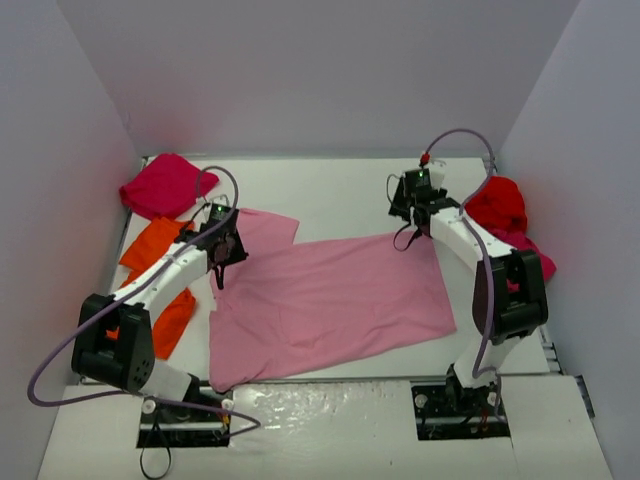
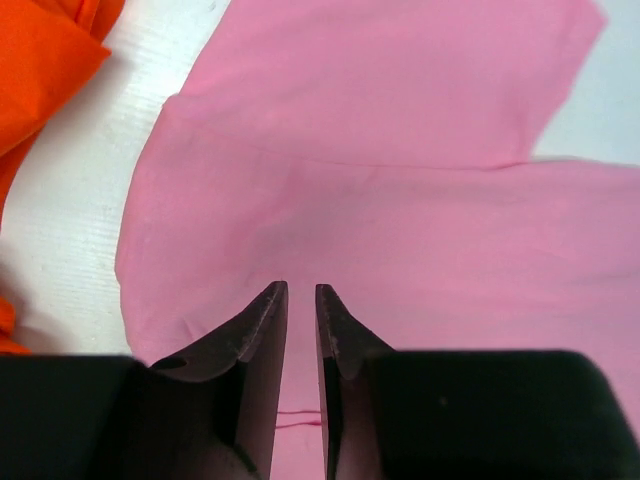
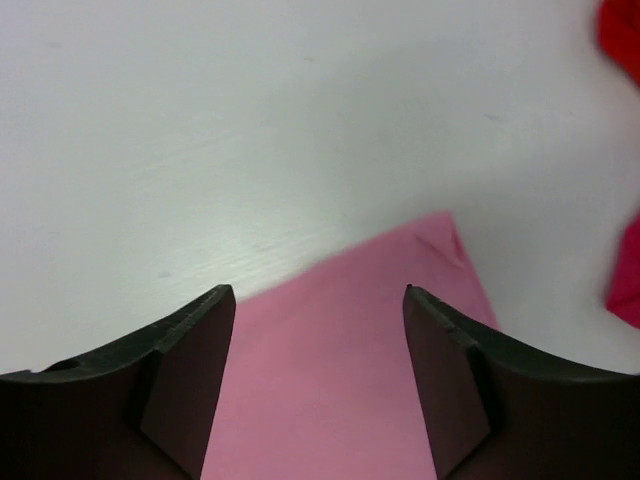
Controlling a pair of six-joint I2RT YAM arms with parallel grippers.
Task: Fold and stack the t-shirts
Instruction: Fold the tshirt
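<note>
A light pink t-shirt (image 1: 330, 295) lies spread flat in the middle of the table, one sleeve pointing to the far left. My left gripper (image 1: 220, 268) hovers over its left sleeve and shoulder area (image 2: 400, 150); the jaws (image 2: 301, 290) stand almost together with only a thin gap and nothing between them. My right gripper (image 1: 406, 232) is open over the shirt's far right corner (image 3: 340, 330), which lies ahead of the right finger. Orange shirts (image 1: 155, 245) lie at the left, a magenta one (image 1: 160, 185) at the far left, a red one (image 1: 498, 205) at the right.
Another magenta shirt (image 1: 535, 258) lies beside the right arm below the red one. Orange cloth (image 2: 40, 50) shows at the left wrist view's top left corner. White walls enclose the table on three sides. Bare white table (image 1: 340, 190) lies beyond the pink shirt.
</note>
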